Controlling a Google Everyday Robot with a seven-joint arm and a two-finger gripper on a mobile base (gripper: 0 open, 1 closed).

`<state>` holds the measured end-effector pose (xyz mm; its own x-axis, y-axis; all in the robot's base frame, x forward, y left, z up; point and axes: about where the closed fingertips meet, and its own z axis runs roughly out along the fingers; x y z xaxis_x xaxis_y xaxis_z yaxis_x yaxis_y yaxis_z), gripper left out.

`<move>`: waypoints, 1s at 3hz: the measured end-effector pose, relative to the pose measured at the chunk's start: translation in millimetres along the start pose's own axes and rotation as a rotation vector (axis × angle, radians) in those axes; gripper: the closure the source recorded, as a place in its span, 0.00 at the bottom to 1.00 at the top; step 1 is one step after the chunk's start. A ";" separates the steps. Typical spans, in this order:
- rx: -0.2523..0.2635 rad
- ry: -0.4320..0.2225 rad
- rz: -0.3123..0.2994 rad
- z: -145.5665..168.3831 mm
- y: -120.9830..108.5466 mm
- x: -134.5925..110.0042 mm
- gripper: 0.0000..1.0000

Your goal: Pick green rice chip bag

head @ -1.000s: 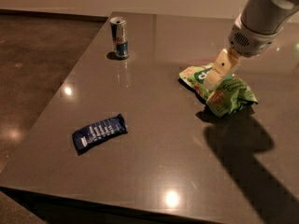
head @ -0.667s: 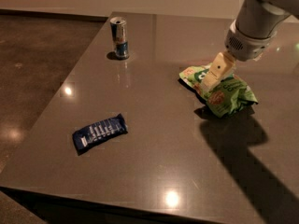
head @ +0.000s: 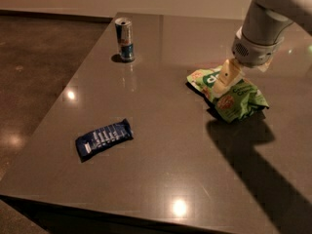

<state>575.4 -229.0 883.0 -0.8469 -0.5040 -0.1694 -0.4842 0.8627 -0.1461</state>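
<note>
The green rice chip bag point(head: 238, 97) lies crumpled on the right part of the dark table point(head: 161, 169). It is light green, with a dark green logo patch and a pictured rice cake. My gripper point(head: 227, 78) comes down from the upper right and sits on the middle of the bag. One cream finger point(head: 225, 76) presses across the bag's top, and the other shows partly at the right, below the wrist. The gripper is still mostly open, starting to close over the bag. The bag rests on the table or just above it.
A dark blue wrapper point(head: 104, 138) lies at the front left of the table. A slim silver and blue can point(head: 125, 39) stands upright at the back left. The arm's shadow point(head: 253, 165) falls across the right front. The table's left and front edges drop to a brown floor.
The wrist has shifted slightly down and to the left. The bag, the wrapper and the can stay where they were.
</note>
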 end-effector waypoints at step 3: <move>0.006 -0.022 -0.034 -18.2 7.1 -11.3 0.85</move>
<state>577.6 -216.4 901.6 -0.8252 -0.5336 -0.1855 -0.5109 0.8450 -0.1582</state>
